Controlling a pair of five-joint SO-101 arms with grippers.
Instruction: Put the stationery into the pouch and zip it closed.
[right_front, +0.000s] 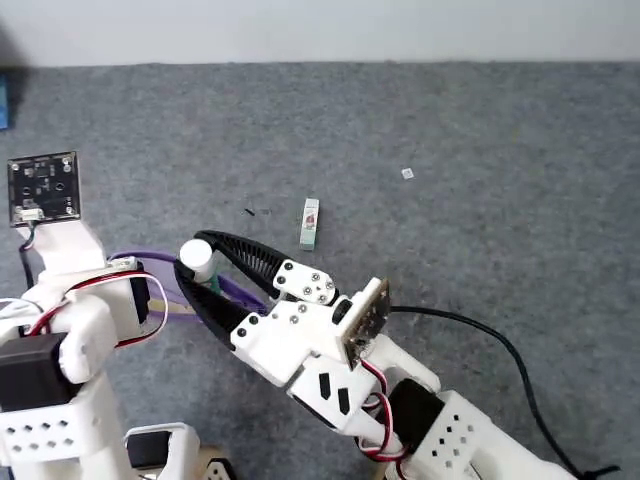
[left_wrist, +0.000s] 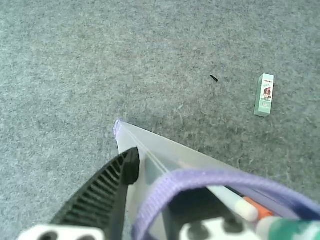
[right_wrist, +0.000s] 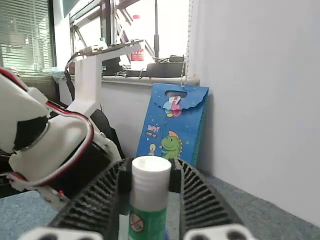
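My right gripper is shut on a glue stick with a white cap and green label, held upright over the pouch's open mouth. In the right wrist view the glue stick stands between my black fingers. The clear pouch has a purple zipper rim; my left gripper is shut on its wall near the mouth. Pens lie inside the pouch, and the glue stick's green body shows at the rim. A small green-and-white eraser box lies on the grey mat beyond the pouch.
A tiny black bit and a small white scrap lie on the mat. A black cable runs along the right. A blue gift bag stands by the wall. My left arm's body crowds the near left.
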